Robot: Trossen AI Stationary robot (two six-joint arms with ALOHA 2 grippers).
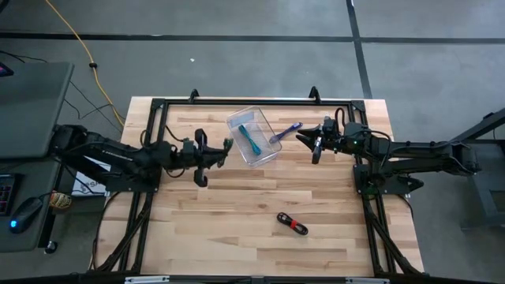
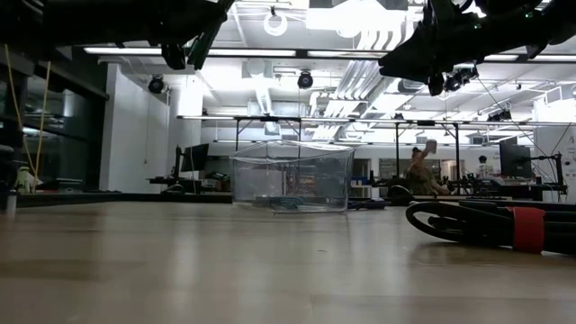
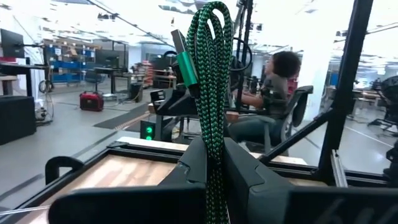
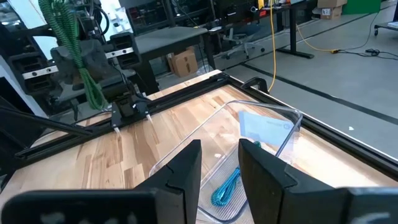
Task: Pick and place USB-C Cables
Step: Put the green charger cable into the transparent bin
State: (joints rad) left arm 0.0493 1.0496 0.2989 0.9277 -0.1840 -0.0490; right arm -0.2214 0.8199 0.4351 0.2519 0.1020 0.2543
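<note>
My left gripper (image 1: 221,150) hangs above the table just left of the clear bin (image 1: 254,136), shut on the green cable (image 3: 211,74); it and the cable also show in the right wrist view (image 4: 74,43). The teal cable (image 1: 251,140) lies in the bin (image 4: 267,134). The purple cable (image 1: 286,132) lies at the bin's right side, close to my right gripper (image 1: 310,143), which is open, holds nothing, and hangs to the right of the bin. The black cable with the red band (image 1: 292,224) lies on the table near the front; it also shows in the low view (image 2: 486,225). My left gripper pinches the green cable bundle between its two fingers (image 3: 193,165), on the bundle's lower stretch (image 3: 214,155). The fingers lie level, pointing toward the table's right, across the bundle. The bundle stands upright, its looped end and green plug (image 3: 186,65) above the fingers, clear of the table.
A black frame (image 1: 252,101) runs along the table's far edge and sides. Bare wood lies between the bin and the black cable. A person sits in the room beyond the table (image 3: 267,93).
</note>
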